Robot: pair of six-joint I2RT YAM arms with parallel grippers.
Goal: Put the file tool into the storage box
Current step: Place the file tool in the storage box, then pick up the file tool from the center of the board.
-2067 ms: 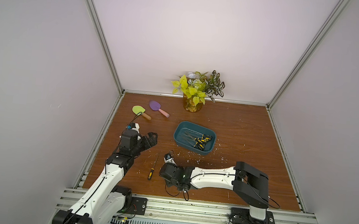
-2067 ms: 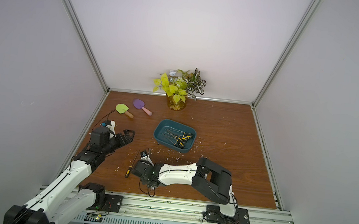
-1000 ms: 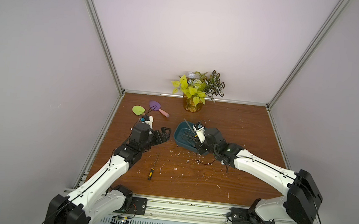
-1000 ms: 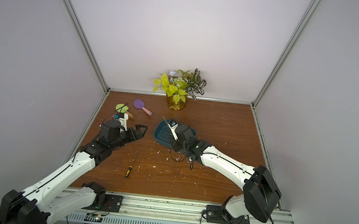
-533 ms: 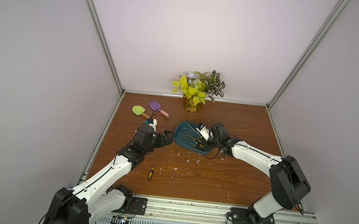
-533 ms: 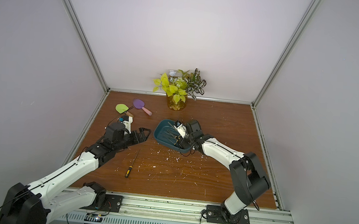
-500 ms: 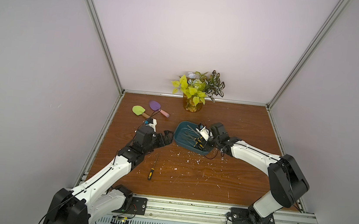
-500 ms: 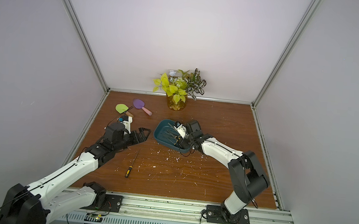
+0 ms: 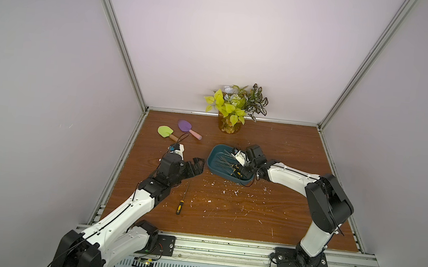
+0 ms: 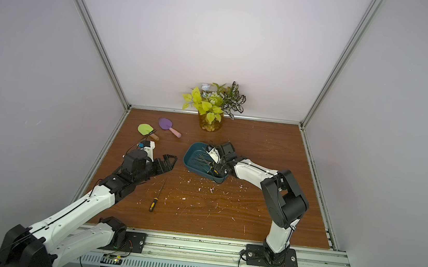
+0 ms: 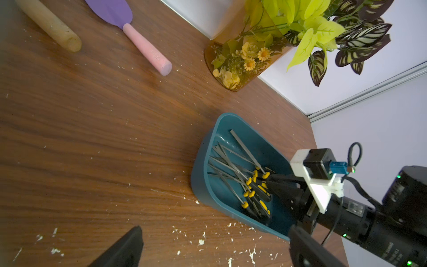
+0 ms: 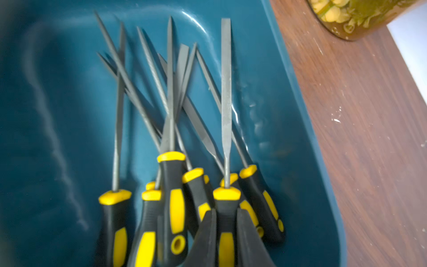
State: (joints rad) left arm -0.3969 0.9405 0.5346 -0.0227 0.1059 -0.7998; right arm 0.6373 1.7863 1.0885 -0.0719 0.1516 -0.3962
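Two top views, one stock-list.
- Storage box [image 9: 211, 157]: teal, lidless, about mid-table [image 9: 300, 154].
- Right gripper [image 9: 240, 169]: reached into the box from the right, low among a heap of files [image 9: 225, 160]. Its jaws are too small to judge here.
- Left gripper [image 9: 198, 165]: just off the box's left end, not touching it.
- Loose file [image 9: 182, 198]: black-and-yellow handle, flat on the table near the left gripper, well apart from the box.
- Green spatula [image 9: 164, 131] and purple spatula [image 9: 184, 125]: back left corner.
- Plant jar [image 9: 228, 127]: against the back wall.
- White crumbs: strewn over the wood.

Left wrist view.
- Left gripper's fingers [image 11: 124, 249]: spread wide, with nothing between them.
- Storage box [image 11: 203, 182]: the files [image 11: 233, 166] lie fanned inside, handles toward the right gripper [image 11: 270, 180], whose tips sit at those handles.
- Purple spatula [image 11: 143, 46] and plant jar [image 11: 231, 62]: farther back.

Right wrist view.
- Right gripper [image 12: 226, 212]: jaws narrow, one finger [image 12: 205, 240] close on each side of a handle. Whether they press on it, I cannot tell.
- Flat file [image 12: 226, 92]: the owner of that handle, inside the box, lying on top of the other files [image 12: 171, 185].
- Storage box floor [image 12: 57, 115]: several files crossed over it.
- Plant jar [image 12: 346, 23]: beyond the box rim.
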